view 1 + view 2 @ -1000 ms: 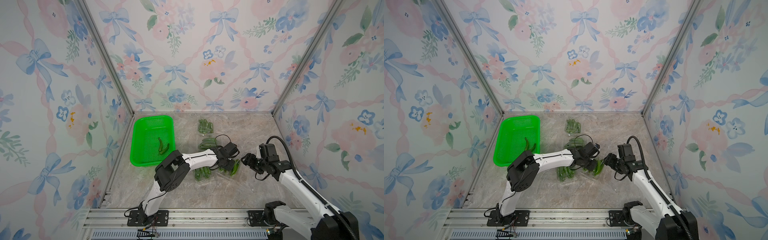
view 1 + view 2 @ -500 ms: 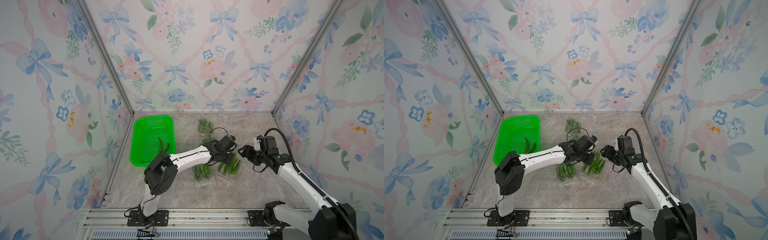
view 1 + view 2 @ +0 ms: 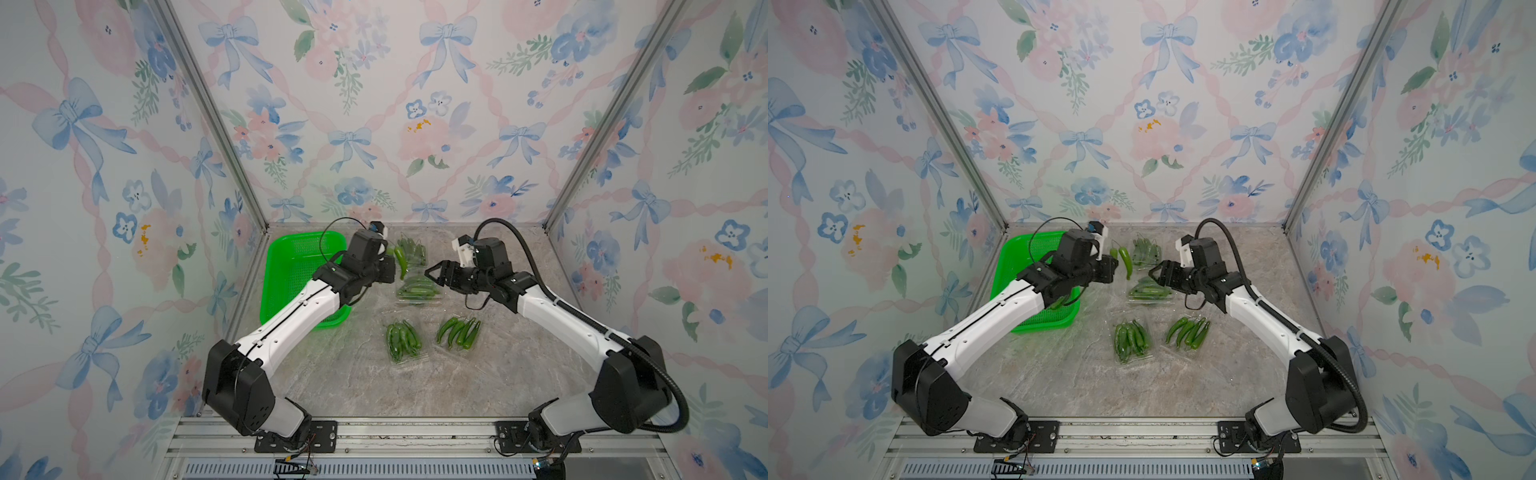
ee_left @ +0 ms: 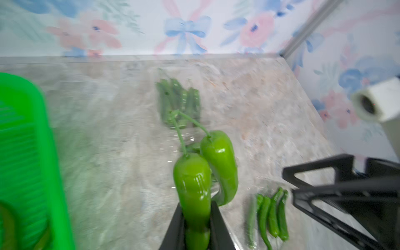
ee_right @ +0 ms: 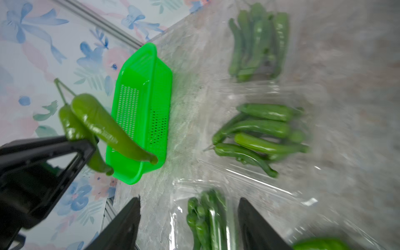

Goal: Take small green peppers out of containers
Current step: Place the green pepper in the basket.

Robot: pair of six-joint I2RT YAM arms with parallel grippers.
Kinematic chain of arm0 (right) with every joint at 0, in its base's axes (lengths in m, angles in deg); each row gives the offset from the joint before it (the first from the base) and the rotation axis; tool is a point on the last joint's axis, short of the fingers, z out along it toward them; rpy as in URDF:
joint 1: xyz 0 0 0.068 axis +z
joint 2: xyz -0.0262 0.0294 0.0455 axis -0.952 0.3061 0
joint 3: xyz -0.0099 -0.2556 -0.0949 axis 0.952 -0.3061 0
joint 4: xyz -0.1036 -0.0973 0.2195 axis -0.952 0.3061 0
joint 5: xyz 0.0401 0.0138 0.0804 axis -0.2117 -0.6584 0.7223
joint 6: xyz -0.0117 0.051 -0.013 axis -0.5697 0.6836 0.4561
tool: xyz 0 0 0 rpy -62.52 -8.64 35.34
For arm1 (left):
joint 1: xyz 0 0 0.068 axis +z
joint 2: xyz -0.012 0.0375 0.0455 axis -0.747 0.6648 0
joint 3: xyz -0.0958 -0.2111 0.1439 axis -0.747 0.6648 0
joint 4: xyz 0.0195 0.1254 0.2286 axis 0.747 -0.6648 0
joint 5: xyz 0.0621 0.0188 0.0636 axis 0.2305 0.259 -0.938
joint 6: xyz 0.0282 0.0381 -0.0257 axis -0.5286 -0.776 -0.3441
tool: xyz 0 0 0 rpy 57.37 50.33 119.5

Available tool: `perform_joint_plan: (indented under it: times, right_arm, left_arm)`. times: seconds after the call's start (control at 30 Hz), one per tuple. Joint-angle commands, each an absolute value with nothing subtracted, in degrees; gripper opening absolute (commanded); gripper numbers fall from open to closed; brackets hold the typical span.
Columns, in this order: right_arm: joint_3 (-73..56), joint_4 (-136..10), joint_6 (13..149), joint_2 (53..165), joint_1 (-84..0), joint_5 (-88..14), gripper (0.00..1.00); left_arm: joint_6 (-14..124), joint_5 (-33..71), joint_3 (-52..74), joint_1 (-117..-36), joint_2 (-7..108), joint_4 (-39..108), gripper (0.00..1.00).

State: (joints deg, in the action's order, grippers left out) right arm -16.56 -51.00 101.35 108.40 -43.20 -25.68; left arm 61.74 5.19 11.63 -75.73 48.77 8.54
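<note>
My left gripper (image 3: pixel 390 267) (image 4: pixel 197 225) is shut on two small green peppers (image 3: pixel 400 258) (image 4: pixel 192 190), held in the air by the far right corner of the green basket (image 3: pixel 291 270). One pepper sits between the fingers and the other (image 4: pixel 220 164) hangs against it. Four clear containers hold more peppers: far (image 3: pixel 412 251), middle (image 3: pixel 415 287), near left (image 3: pixel 401 341), near right (image 3: pixel 459 332). My right gripper (image 3: pixel 432 276) (image 5: pixel 188 225) is open and holds nothing. It hovers over the right end of the middle container.
The green basket (image 3: pixel 1025 270) stands at the far left against the side wall, with peppers (image 3: pixel 1059 301) lying in it. Floral walls close off three sides. A metal rail (image 3: pixel 374 432) with both arm bases runs along the front edge.
My left gripper rose from the near right container and swung back and left towards the basket with the peppers. The right gripper moved back and left to the middle container, still open.
</note>
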Motion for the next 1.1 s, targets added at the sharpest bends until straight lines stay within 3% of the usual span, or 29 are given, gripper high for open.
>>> perform_joint_plan:
  times: [0.0, 0.27, 0.57, 0.6, 0.73, 0.77, 1.07]
  right_arm:
    - [-10.56, -53.14, 98.47, 114.56, -39.24, -23.05, 0.71]
    - [1.35, -55.47, 99.40, 128.73, -31.78, -20.08, 0.70]
    - [8.37, -55.45, 102.41, 138.16, -27.13, -19.79, 0.69]
    - [8.83, -54.98, 102.07, 138.46, -26.77, -20.08, 0.69]
    - [9.18, -53.37, 100.79, 138.53, -26.17, -21.61, 0.69]
    - [8.96, -52.93, 100.42, 138.21, -26.13, -22.10, 0.69]
    - [3.16, -44.90, 94.44, 129.91, -27.20, -32.14, 0.69]
  left_arm:
    - [62.68, 5.20, 15.72, -67.89, 44.88, 7.55, 0.16]
    - [62.34, 8.93, 23.75, -52.02, 44.91, 7.58, 0.15]
    - [62.28, 6.04, 26.57, -49.05, 51.52, 7.69, 0.15]
    - [62.27, 6.18, 26.59, -49.12, 52.17, 7.76, 0.17]
    - [62.30, 5.51, 26.95, -49.12, 53.75, 7.83, 0.45]
    - [62.28, 5.55, 27.13, -49.12, 53.97, 7.79, 0.48]
    - [62.32, 3.90, 25.12, -51.88, 50.61, 7.90, 0.52]
